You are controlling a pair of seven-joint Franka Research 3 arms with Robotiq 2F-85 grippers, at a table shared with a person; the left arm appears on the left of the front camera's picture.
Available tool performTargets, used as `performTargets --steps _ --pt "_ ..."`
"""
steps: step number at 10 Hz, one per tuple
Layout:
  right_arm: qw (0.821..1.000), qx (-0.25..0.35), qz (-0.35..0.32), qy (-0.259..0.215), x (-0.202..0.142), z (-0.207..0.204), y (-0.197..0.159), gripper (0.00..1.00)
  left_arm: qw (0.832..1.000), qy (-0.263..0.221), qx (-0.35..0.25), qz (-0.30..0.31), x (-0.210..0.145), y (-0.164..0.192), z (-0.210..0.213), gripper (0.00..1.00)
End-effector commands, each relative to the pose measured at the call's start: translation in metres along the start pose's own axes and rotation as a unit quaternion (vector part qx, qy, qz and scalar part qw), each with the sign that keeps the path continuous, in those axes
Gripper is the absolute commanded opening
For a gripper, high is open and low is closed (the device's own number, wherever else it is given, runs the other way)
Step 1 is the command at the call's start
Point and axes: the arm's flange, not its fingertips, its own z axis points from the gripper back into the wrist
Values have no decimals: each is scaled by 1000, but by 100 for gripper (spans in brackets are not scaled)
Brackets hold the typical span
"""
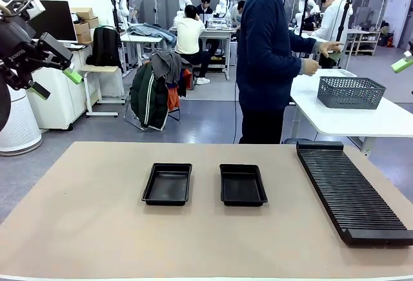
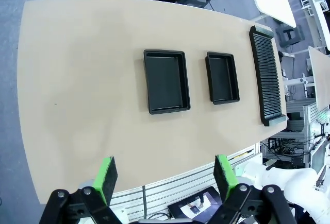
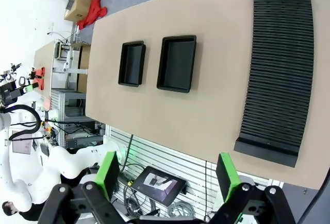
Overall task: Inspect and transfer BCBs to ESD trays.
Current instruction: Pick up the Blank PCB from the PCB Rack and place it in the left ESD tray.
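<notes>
Two empty black ESD trays [image 1: 167,183] [image 1: 242,185] lie side by side in the middle of the tan table [image 1: 97,216]. No BCBs are in view. My left gripper [image 1: 57,82] hangs open high at the far left, well above and away from the trays. At the right edge one green pad [image 1: 401,64] of my right gripper shows, equally high. From above, the left gripper [image 2: 166,177] is open and empty over the table's near edge, with both trays [image 2: 166,81] [image 2: 223,78] beyond it. The right gripper [image 3: 167,175] is also open and empty, and the trays [image 3: 178,63] [image 3: 132,63] lie far ahead.
A long black ribbed rack [image 1: 352,194] lies along the table's right side, empty. At the far side a person [image 1: 264,55] in dark blue stands turned towards a white side table [image 1: 361,119] with a grey mesh basket [image 1: 350,92].
</notes>
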Motion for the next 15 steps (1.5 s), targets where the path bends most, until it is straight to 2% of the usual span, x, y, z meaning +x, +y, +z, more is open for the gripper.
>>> performTargets --steps 1,9,14,15 --pt "1000 -18 12 -2 0 15 -6 100 1000 4 19 9 -1 -3 8 100" --pt "998 -55 -3 -16 2 47 -10 100 999 -1 35 8 -3 -12 21 100" --pt "998 -55 -9 -15 4 51 -14 100 999 4 44 12 -4 -16 25 100" --pt "998 -52 -1 -28 3 45 -8 100 999 12 47 14 -4 -16 24 100"
